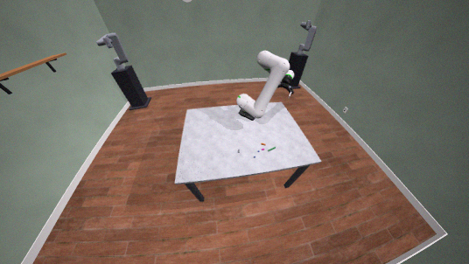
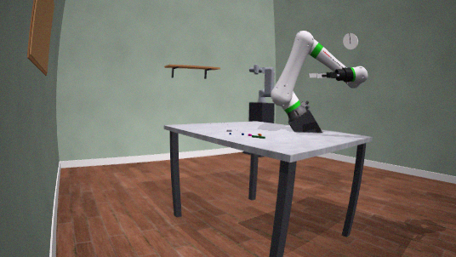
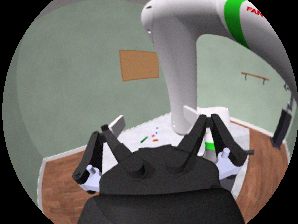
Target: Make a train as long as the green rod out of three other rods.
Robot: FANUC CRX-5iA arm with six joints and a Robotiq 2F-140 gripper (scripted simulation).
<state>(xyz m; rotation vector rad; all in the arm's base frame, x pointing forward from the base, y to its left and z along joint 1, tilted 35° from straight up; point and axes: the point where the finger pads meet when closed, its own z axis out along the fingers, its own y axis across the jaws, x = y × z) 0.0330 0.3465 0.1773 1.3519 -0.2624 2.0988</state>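
My gripper [image 1: 290,91] [image 2: 312,76] [image 3: 153,116] is open and empty. It is held high in the air beyond the back of the table [image 1: 210,144] [image 2: 306,144], far from the rods. The rods lie scattered a little in front of the table's middle. The green rod [image 1: 271,149] [image 2: 258,137] [image 3: 143,139] lies flat. An orange rod [image 1: 262,143] [image 2: 259,134] lies just behind it and a magenta rod [image 1: 262,149] [image 2: 249,134] lies beside it. Two small blue rods [image 1: 258,151] [image 1: 253,156] lie further left. A grey rod [image 1: 239,151] [image 2: 229,130] lies apart at the left. None of the rods touch end to end.
The arm's base [image 1: 246,114] [image 2: 304,121] stands on the back of the table. Two grey robot arms on black pedestals stand on the floor behind it. A wooden shelf [image 2: 192,67] hangs on the wall.
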